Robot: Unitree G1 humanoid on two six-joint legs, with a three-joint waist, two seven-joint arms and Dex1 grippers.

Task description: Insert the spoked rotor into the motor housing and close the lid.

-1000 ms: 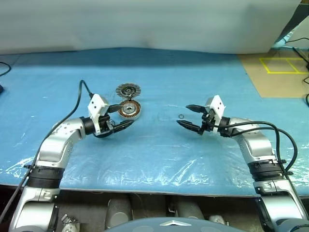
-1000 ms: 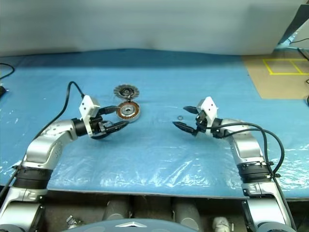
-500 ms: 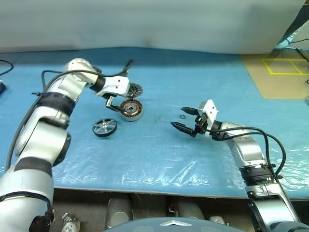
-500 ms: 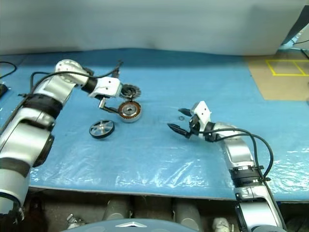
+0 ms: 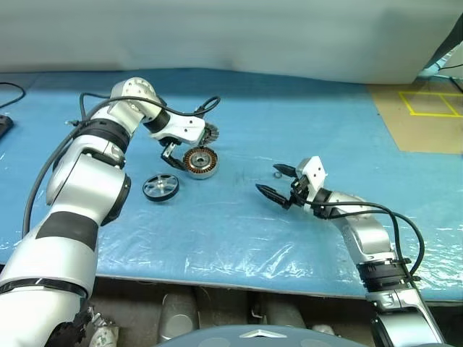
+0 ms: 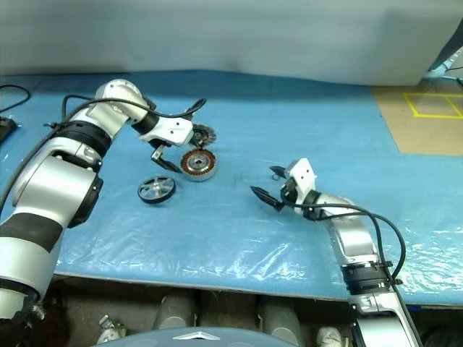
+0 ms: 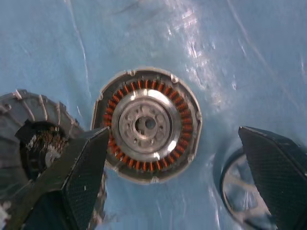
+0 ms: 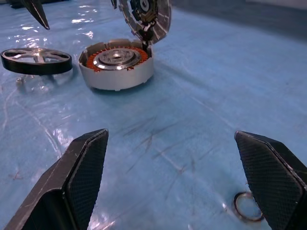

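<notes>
Rotor (image 5: 160,186) lies flat at centre-left, just left of your housing (image 5: 200,162); lid (image 8: 145,14) leans behind. Left gripper (image 5: 172,155) hovers wide open, empty; right gripper (image 5: 275,183) too.

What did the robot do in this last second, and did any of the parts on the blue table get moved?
The left gripper turned downward and now hangs open above the round silver motor housing with copper windings. That uncovered the dark-rimmed spoked rotor lying on the mat. The grey finned lid and the small metal ring stayed put, while the open right gripper shifted slightly.
</notes>
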